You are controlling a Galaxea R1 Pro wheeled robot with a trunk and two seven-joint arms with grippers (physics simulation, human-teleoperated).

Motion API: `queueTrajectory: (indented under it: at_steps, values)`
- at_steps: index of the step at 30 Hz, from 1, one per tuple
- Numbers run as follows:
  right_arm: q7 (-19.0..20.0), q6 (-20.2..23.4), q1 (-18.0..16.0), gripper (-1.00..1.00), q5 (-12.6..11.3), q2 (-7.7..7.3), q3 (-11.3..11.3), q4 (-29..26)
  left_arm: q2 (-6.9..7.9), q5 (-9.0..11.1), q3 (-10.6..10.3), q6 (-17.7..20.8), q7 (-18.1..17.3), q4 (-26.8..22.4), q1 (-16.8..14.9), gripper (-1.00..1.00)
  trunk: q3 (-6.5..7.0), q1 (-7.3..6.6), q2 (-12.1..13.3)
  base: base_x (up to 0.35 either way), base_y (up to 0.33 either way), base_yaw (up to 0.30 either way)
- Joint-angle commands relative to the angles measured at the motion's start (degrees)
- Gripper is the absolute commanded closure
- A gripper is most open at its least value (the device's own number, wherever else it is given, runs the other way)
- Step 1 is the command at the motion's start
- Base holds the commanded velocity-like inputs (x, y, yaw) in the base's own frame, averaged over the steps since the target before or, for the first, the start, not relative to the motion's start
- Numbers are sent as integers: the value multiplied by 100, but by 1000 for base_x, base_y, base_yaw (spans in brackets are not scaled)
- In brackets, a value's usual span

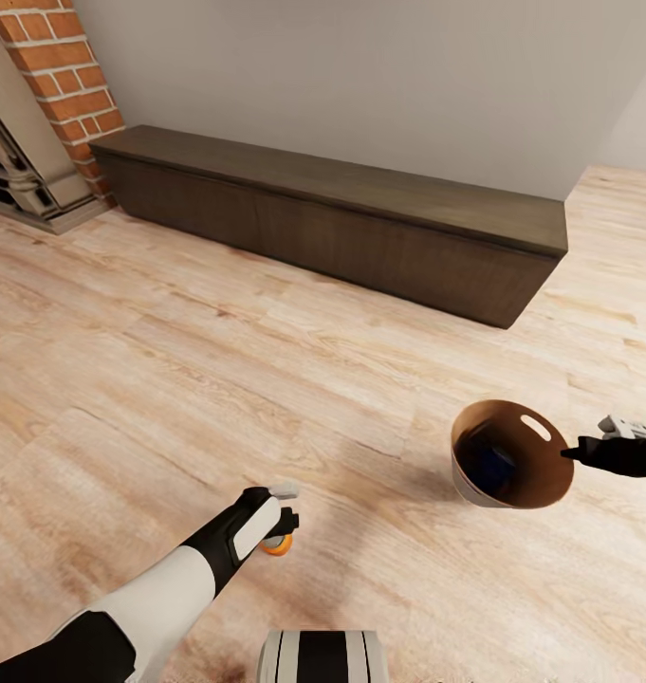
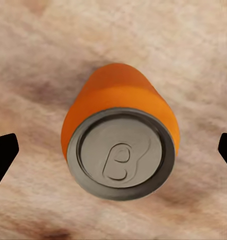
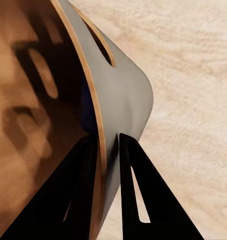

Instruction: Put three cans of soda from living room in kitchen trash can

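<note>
Left hand: your left hand (image 1: 283, 520) hangs over the floor near you, left of centre, fingers spread wide. In the left wrist view the two dark fingertips (image 2: 4, 156) stand well apart at either side of the can, touching nothing.

Can: the small orange soda can with a grey metal top (image 2: 121, 150) stands upright on the light wood plank floor (image 1: 266, 379), directly under that hand. From the head view only a sliver of orange (image 1: 276, 544) peeks out below the wrist.

Step in hand: judging by this, you are lining up to pick the can from above. Keep it centred between the fingers, come straight down so both pads meet the round side below the rim, then close evenly. An off-centre squeeze would likely tip the can or roll it away.

Right hand: to the right and a little farther off, your right hand (image 1: 574, 452) pinches the rim of the pale grey tapered pail with a brown inside (image 1: 541, 465), one finger inside the wall and one outside (image 3: 136, 190), just beside the oval hand slot (image 3: 101, 45).

Pail: it is tilted, mouth facing you; something dark lies inside, but you cannot tell what. Hold it steady and keep the mouth up when the can is dropped in.

Far: a long dark wood cabinet (image 1: 360, 218) stands along the wall, brick fireplace (image 1: 66, 85) at far left.
</note>
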Motion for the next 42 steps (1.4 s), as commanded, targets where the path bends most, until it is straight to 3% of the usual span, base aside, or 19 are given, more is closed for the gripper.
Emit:
queueTrajectory:
  at_steps: [1,10,24,42]
  values:
    - [24,45,-6,100,-148,0,0,-4,1,-1,0,0,0,-1,0,-100,-22,1,-2,0,0,0]
    - [25,45,-8,100,-144,0,-1,-13,1,-1,-1,0,0,-3,-1,-100,-222,25,-14,0,0,0]
    - [25,45,-6,100,-144,0,-6,-47,1,-1,-6,-102,3,-10,33,-100,-222,25,-14,0,0,0]
    - [25,45,-8,100,-153,0,-8,-50,42,-9,-12,-271,-362,94,43,-100,-222,25,-14,0,0,0]
